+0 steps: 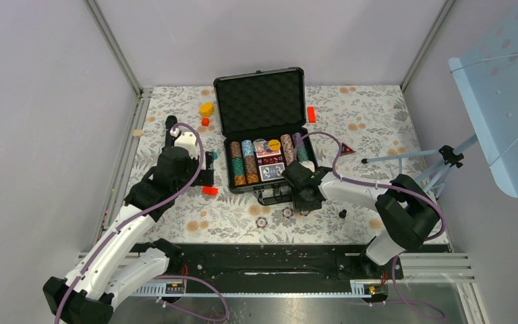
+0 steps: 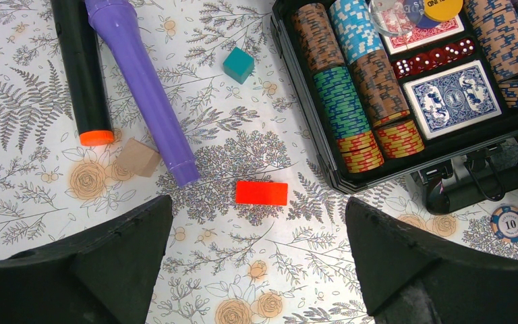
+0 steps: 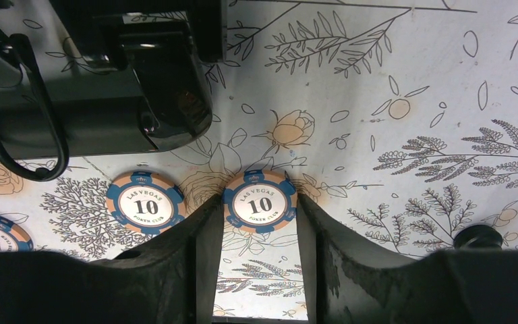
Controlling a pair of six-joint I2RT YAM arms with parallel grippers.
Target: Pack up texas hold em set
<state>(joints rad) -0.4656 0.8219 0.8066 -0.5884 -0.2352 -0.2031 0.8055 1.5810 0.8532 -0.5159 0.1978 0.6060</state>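
Fingers (image 3: 175, 270) pinch chip (image 3: 260, 204) lying flat, face-up.

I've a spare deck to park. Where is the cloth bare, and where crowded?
Bare: right of the case lid, past the red block; and between the loose chips and the front rail. Crowded: by the case handle, where the right tool brackets a chip, and among the blocks left of the case.

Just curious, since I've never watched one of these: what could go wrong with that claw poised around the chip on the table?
The chip lies flat, so the right gripper, straddling it, could slip off its thin edge. A second chip sits right beside one finger and might get nudged. The case is close and could be bumped on lifting.
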